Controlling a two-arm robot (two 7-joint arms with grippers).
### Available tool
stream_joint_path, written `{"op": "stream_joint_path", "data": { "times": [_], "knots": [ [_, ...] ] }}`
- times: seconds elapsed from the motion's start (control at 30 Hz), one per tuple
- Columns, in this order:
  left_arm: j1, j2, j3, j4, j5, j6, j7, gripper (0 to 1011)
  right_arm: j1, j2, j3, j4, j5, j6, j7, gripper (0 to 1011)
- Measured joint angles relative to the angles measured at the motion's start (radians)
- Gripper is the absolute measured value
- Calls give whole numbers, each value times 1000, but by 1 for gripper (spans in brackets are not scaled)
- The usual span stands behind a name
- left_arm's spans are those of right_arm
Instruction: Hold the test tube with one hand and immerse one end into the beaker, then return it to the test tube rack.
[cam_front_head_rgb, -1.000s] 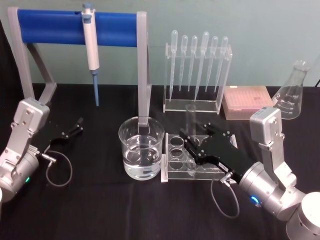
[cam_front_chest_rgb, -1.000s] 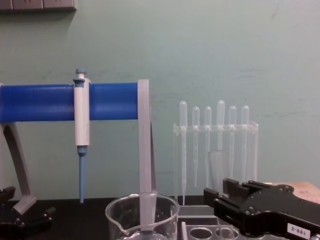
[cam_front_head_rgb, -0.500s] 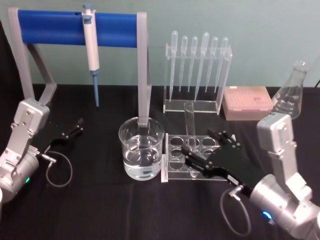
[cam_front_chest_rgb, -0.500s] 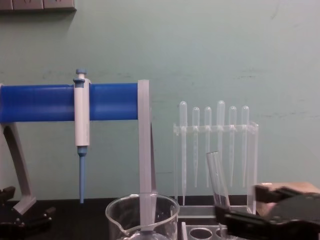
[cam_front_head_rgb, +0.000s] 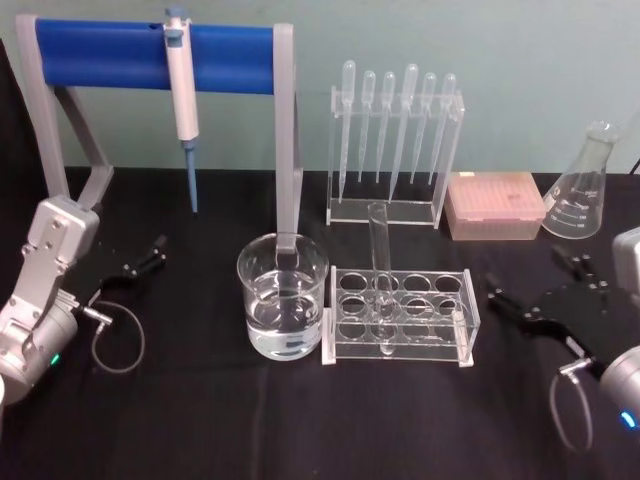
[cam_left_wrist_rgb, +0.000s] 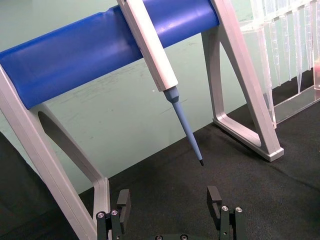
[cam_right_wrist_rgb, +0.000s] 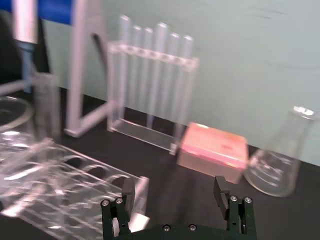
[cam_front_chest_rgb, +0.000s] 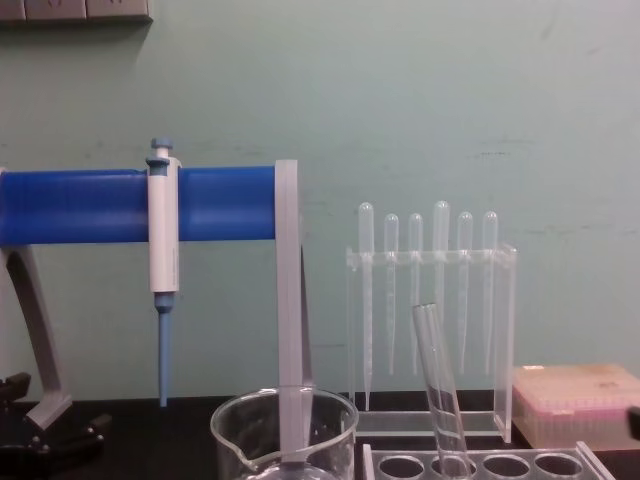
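- The test tube (cam_front_head_rgb: 379, 262) stands in the clear rack (cam_front_head_rgb: 400, 316), in a hole of the second column from the beaker's side, leaning a touch; nothing grips it.
- The beaker (cam_front_head_rgb: 283, 297), part full of clear liquid, sits just beside the rack on the robot's left.
- The right gripper (cam_front_head_rgb: 536, 284) hangs well apart from the rack, out by the table's right edge, jaws spread wide and empty.
- The left gripper (cam_front_head_rgb: 146, 258) rests parked at far left, under the blue stand (cam_front_head_rgb: 150, 55), jaws open, holding nothing.
- Handling call: thin glass, light, stiff, slick and breakable, so I'd pinch the bare upper length above the rack, gently.
- Room: open space above tube and beaker, but the stand's grey post (cam_front_head_rgb: 287, 140) rises right behind the beaker, and the pipette rack (cam_front_head_rgb: 392, 140) stands close behind the tube.
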Motion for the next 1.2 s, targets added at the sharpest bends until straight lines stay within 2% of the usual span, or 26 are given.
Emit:
{"op": "stream_joint_path", "data": {
  "times": [0.1, 0.23, 0.37, 0.5, 0.6, 0.7, 0.87, 1.2],
  "knots": [
    [0, 0, 0, 0, 0, 0, 0, 1000, 13, -8, 16, 34, -15, -7, -12, 1002],
    [0, 0, 0, 0, 0, 0, 0, 1000, 40, -20, 19, 76, -31, -13, -14, 1002],
    [0, 0, 0, 0, 0, 0, 0, 1000, 74, -31, 8, 122, -56, -14, -13, 1002],
    [0, 0, 0, 0, 0, 0, 0, 1000, 113, -44, -9, 178, -90, -37, -13, 1003],
    [0, 0, 0, 0, 0, 0, 0, 1000, 144, -55, -25, 227, -133, -67, -21, 1002],
    [0, 0, 0, 0, 0, 0, 0, 1000, 159, -66, -30, 252, -151, -80, -25, 1002],
    [0, 0, 0, 0, 0, 0, 0, 1000, 171, -79, -32, 272, -163, -101, -20, 1002],
    [0, 0, 0, 0, 0, 0, 0, 1000, 167, -77, -31, 266, -161, -97, -19, 1002]
  ]
}}
